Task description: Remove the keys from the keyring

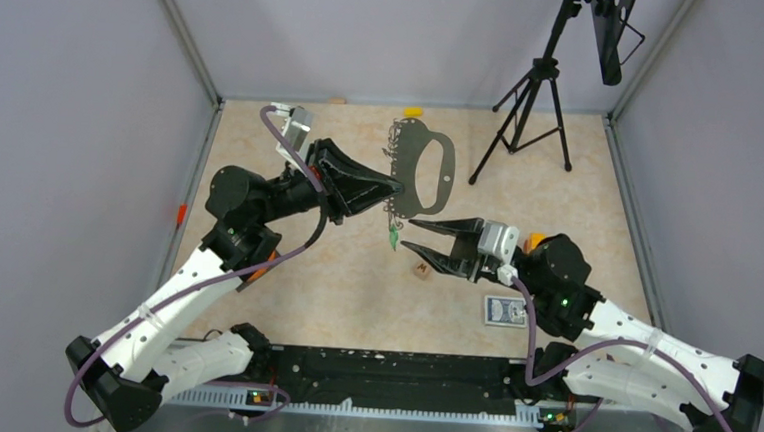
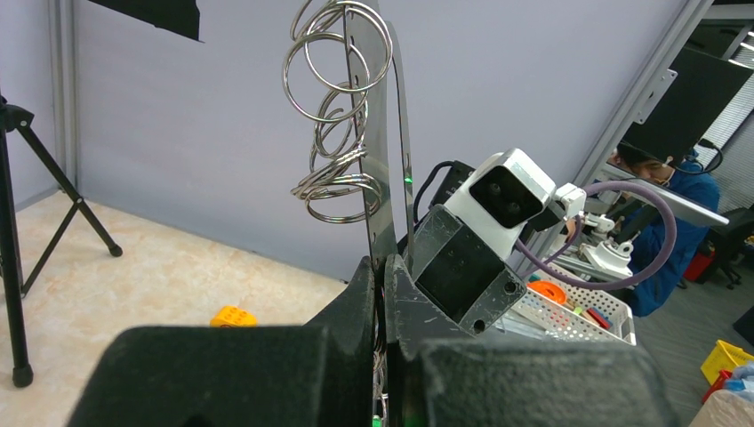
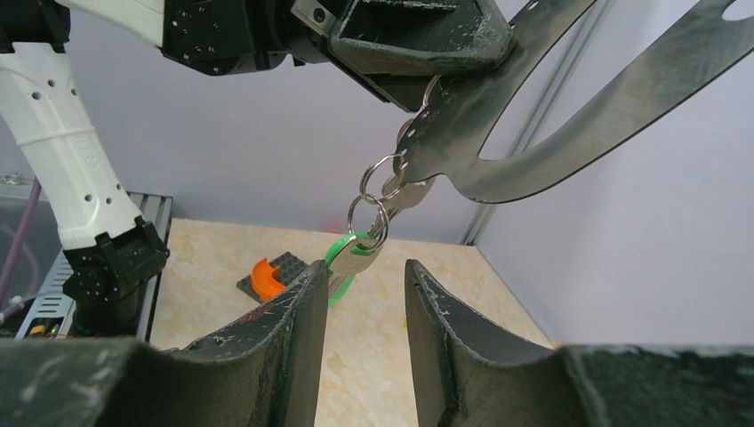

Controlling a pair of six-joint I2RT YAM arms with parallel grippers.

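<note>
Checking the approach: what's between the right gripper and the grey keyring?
In the right wrist view, the green key and small linked rings hang from the keyring, right at the open right gripper.

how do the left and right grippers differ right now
The left gripper is shut on the keyring, holding it aloft; the right gripper is open, holding nothing. The left sits higher; the right is lower, at the dangling green key. Both are dark and two-fingered.
</note>
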